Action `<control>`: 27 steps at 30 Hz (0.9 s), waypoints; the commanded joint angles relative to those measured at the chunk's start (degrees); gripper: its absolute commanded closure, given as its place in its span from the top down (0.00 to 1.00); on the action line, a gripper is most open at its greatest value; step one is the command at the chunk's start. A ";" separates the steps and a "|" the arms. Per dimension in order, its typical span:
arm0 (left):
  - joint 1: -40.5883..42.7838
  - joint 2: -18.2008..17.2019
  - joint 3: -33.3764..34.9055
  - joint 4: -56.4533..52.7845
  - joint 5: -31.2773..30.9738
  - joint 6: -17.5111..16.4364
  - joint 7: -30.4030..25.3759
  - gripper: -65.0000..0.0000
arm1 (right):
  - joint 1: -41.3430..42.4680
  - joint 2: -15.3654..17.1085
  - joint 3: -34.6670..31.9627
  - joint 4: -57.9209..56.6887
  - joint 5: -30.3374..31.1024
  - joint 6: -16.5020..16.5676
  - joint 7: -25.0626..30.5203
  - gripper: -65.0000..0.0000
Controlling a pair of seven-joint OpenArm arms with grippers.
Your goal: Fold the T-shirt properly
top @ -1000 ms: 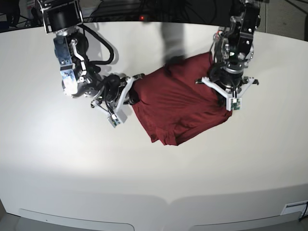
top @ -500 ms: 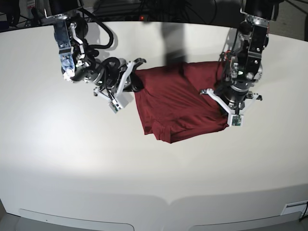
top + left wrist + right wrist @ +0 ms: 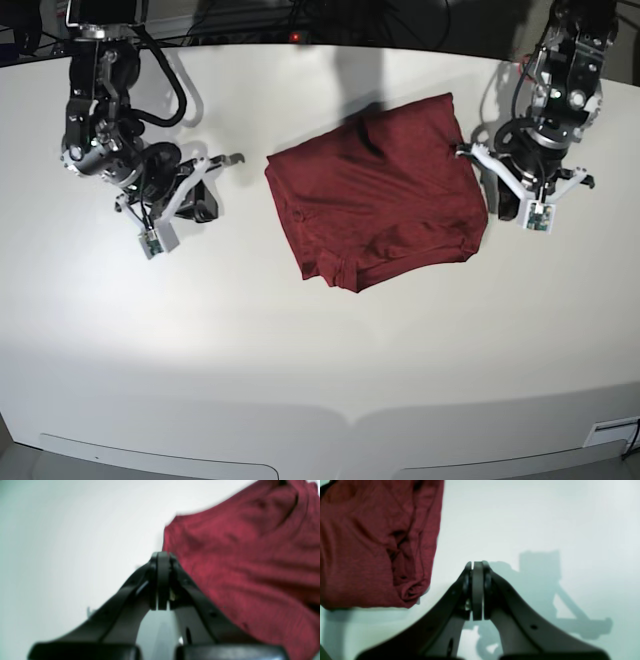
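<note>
T-shirt [image 3: 375,195], dark red and wrinkled, lies folded into a rough rectangle (its layered edges bunch at the near corner) on the white table [image 3: 300,360], a little behind the middle. Both arms stand clear of it, 1 on each side. The left gripper [image 3: 160,590] hovers just beside the cloth's edge with its jaws pressed together and nothing between them. The right gripper [image 3: 477,590] hangs over bare tabletop, apart from the shirt's rolled corner, its jaws likewise closed and empty, casting a shadow [image 3: 545,580] ahead.
</note>
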 commanded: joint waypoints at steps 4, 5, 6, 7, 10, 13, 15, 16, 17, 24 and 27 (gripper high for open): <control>5.35 -0.98 -0.24 4.92 0.96 0.87 -2.64 0.00 | -3.19 0.48 5.73 7.93 8.74 0.32 -4.92 0.00; 6.88 -0.96 -0.22 6.05 1.92 1.38 -2.67 0.00 | -4.07 0.46 7.32 9.51 10.67 0.32 -7.13 0.00; 8.41 -0.96 -0.22 7.23 2.69 1.68 -2.67 0.00 | -4.94 0.46 8.94 10.95 12.79 0.32 -9.25 0.00; 9.92 -0.96 -0.22 8.35 3.32 2.34 -2.67 0.00 | -5.81 0.46 10.64 12.17 14.93 0.32 -11.23 0.00; 14.25 -0.96 -0.22 11.13 5.22 4.28 -2.67 0.00 | -8.41 0.46 16.13 14.95 20.09 0.32 -16.50 0.00; 17.75 -0.96 -0.22 11.67 5.62 5.64 -2.67 0.00 | -11.10 0.46 21.49 16.68 25.16 0.32 -22.71 0.00; 20.31 -0.94 -0.22 11.67 5.62 5.86 -2.67 0.00 | -13.16 0.42 24.94 17.38 28.57 0.32 -27.04 0.00; 21.59 -0.96 -0.22 11.67 5.64 5.84 -2.67 0.00 | -14.25 0.42 26.67 17.59 30.10 0.32 -28.79 0.00; 22.91 -0.96 -0.22 11.67 5.68 5.84 -2.69 0.00 | -15.39 0.35 28.41 17.73 31.65 0.32 -30.29 0.00; 31.30 -0.96 -0.22 11.67 5.64 5.84 -2.69 0.00 | -24.92 0.22 38.99 17.75 39.50 0.32 -34.53 0.00; 34.93 -0.94 -0.22 11.67 6.34 5.86 -2.73 0.00 | -29.40 -0.02 42.27 17.75 41.57 0.32 -35.69 0.00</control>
